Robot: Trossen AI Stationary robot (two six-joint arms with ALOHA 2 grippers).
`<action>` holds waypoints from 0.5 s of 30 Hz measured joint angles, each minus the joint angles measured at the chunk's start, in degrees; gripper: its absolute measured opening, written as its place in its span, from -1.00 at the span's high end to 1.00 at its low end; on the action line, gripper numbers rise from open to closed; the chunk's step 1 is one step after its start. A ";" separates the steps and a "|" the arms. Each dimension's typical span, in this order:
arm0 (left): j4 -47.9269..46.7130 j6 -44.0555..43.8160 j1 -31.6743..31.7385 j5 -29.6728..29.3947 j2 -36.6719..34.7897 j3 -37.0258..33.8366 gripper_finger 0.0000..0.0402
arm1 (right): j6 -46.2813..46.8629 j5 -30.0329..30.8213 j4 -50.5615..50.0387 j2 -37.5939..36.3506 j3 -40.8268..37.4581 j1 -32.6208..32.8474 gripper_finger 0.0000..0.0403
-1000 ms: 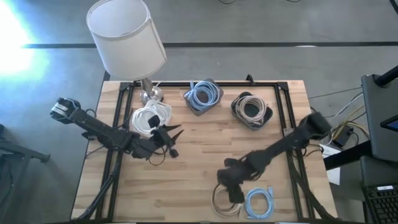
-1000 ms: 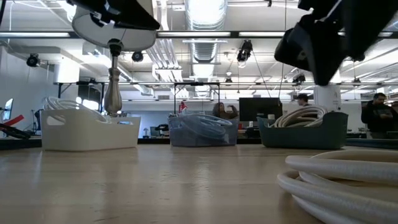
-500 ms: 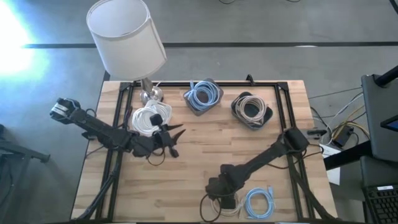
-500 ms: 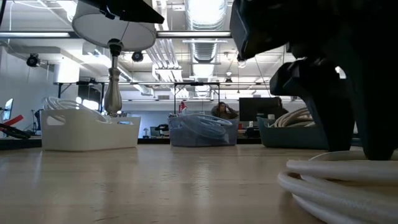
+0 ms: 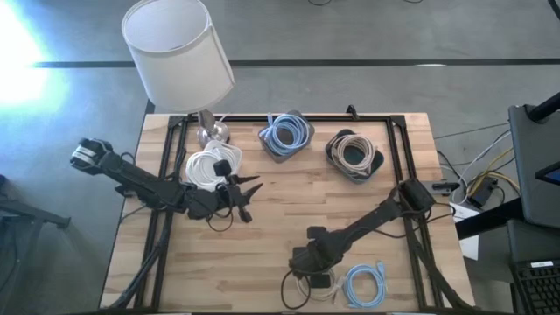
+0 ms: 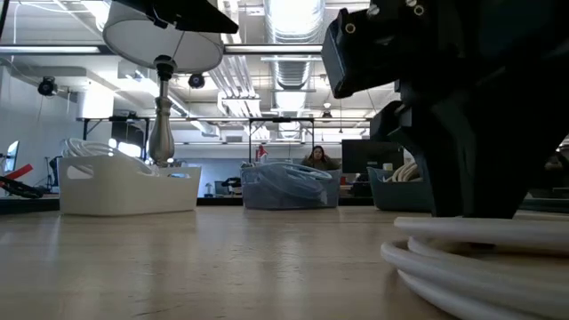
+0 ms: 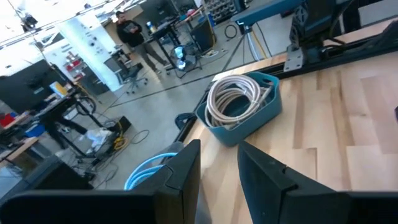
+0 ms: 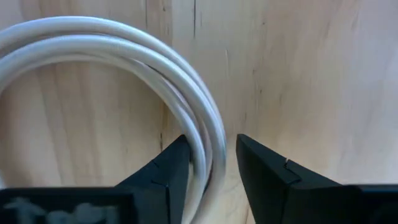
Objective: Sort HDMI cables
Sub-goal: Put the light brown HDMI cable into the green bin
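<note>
HDMI cables, thin and wound in small round coils, were spread in several places; a beige coil on bare wood (image 8: 112, 81) lay near the front edge of the light wooden table (image 5: 289, 219), and a light blue coil (image 5: 365, 284) lay just beside it; three bins stood along the far side, a white bin with white cable (image 5: 213, 166), a grey bin with light blue cable (image 5: 285, 133) and a teal bin with beige cable (image 5: 354, 153); a lamp with a white shade (image 5: 178, 51) stood at the far left corner. The right gripper (image 8: 211, 168) was low over the beige coil, its two dark fingers apart and standing on both sides of the strands, one inside the loop and one outside; they did not yet press the cable, as far as the wrist view showed. The left gripper (image 5: 248, 194) waited above the table just beside the white bin, its fingers also apart. In my judgement the step in hand was the grasp of the beige coil; the next move calls for closing the fingers on all the strands together, then a lift and a carry across to the teal bin; a loose strand could slip out and let the coil unwind.
</note>
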 joint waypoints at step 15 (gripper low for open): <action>-0.04 -4.93 -0.02 1.26 -0.01 0.00 0.45 | -12.07 -1.06 -2.84 -2.11 -1.36 -1.09 0.92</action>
